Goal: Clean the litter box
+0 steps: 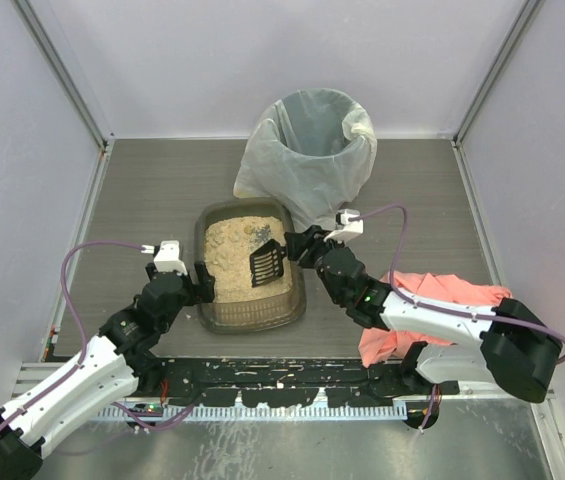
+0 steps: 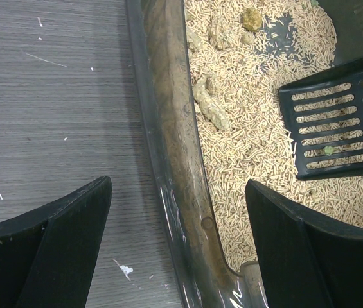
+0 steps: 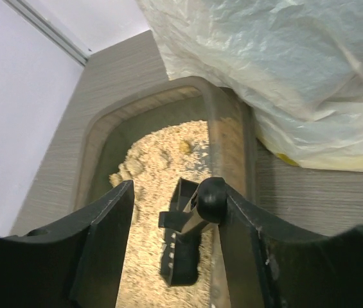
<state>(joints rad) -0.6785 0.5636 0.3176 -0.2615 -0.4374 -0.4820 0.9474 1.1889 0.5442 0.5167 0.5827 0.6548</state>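
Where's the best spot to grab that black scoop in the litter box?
Probably its knob-ended handle, approached from the robot's right: the slotted blade lies down in the litter, while the handle angles up toward the right rim, free to pinch.

place: robot test cell | signs: white panel walls (image 1: 262, 50); aluminium corner posts (image 1: 62, 68); grey tabletop (image 1: 152, 190)

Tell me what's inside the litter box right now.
The litter box holds tan pellet litter, several clumps, and a black slotted scoop over the pellets. Litter beneath the scoop's blade is only partly covered, showing through the slots.
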